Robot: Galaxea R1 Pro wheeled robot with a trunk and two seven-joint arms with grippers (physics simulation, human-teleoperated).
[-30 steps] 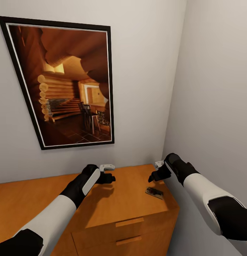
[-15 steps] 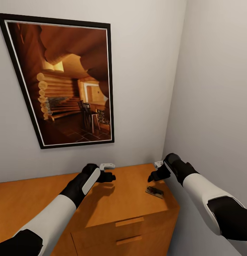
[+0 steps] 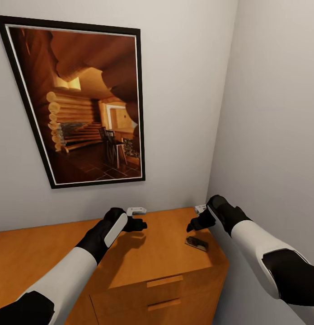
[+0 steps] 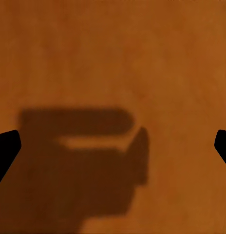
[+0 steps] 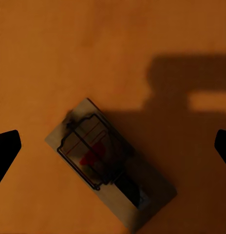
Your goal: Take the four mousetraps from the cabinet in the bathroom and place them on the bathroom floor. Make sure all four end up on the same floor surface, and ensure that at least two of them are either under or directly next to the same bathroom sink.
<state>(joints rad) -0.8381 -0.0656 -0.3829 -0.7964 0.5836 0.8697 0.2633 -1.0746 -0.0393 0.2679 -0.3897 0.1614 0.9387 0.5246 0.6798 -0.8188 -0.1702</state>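
**One mousetrap on the cabinet top, both grippers spread above it**

A single mousetrap [image 3: 196,243] lay flat on the top of the orange-brown cabinet [image 3: 161,257], near its right end and close to the front edge. In the right wrist view the mousetrap [image 5: 109,163] showed as a tan board set at an angle, with dark wire and a red mark, partly under the arm's shadow.

The right gripper [image 3: 196,224] hung just above and slightly beyond the trap, apart from it, its fingers spread wide and grasping nothing. The left gripper [image 3: 138,224] hovered over the bare wood to the left of the trap, well apart from it, also released and empty; its shadow fell on the cabinet top below.

Two drawer fronts with slim handles [image 3: 164,282] faced the near side. A framed picture [image 3: 82,106] of a log interior hung on the far wall, and a plain wall closed the corner on the right.
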